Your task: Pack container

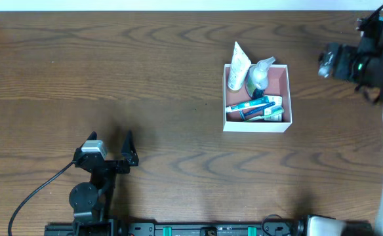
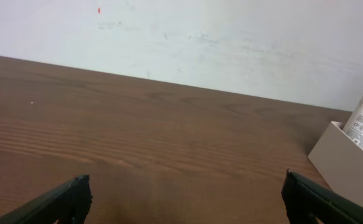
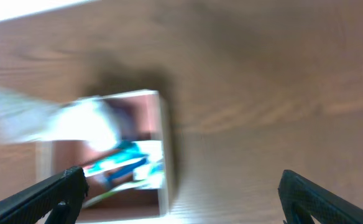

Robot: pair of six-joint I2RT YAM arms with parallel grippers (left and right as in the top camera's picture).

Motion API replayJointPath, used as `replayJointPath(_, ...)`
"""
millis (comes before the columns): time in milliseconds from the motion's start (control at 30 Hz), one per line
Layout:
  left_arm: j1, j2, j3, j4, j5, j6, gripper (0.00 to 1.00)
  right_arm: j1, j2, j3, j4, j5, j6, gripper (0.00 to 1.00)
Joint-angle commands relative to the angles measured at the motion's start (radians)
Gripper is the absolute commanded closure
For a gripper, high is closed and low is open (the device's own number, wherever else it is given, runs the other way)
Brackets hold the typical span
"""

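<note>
One container point(image 1: 257, 128) sits right of centre on the counter point(image 1: 113, 65). It is square, with white walls and a pink floor.

Contents, counted from overhead:
- one white tube point(image 1: 239, 64), leaning over the far-left rim
- one clear bottle point(image 1: 260, 73), just beside the tube
- one blue-and-white flat pack point(image 1: 249, 105)
- one green-and-white packet point(image 1: 275, 113)
- a dark item between these, which I cannot identify

There are two claws. The left claw point(image 1: 109, 140) is at the counter's front left, well apart from the container, with jaws spread wide and nothing held. The right claw point(image 3: 181, 196) is off to the container's right. Its wrist view is blurred, but the fingers are wide apart and empty.
</note>
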Motion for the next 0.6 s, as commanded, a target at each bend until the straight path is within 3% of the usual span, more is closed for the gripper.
replayJointPath(0,0.004,-0.007,-0.019,-0.033,0.007,0.005,0.02,0.109,-0.140,-0.104,-0.009,-0.003,0.015,0.01)
replayJointPath(133,0.004,-0.007,-0.019,-0.033,0.007,0.005,0.02,0.233,-0.331,-0.264,-0.010,-0.003,0.015,0.01)
replayJointPath(267,0.004,-0.007,-0.019,-0.033,0.007,0.005,0.02,0.244,-0.528,-0.475,0.049,0.030,-0.008,0.01)
replayJointPath(567,0.004,-0.007,-0.019,-0.033,0.007,0.005,0.02,0.235,-0.967,-1.067,0.689,-0.124,-0.210,0.01)
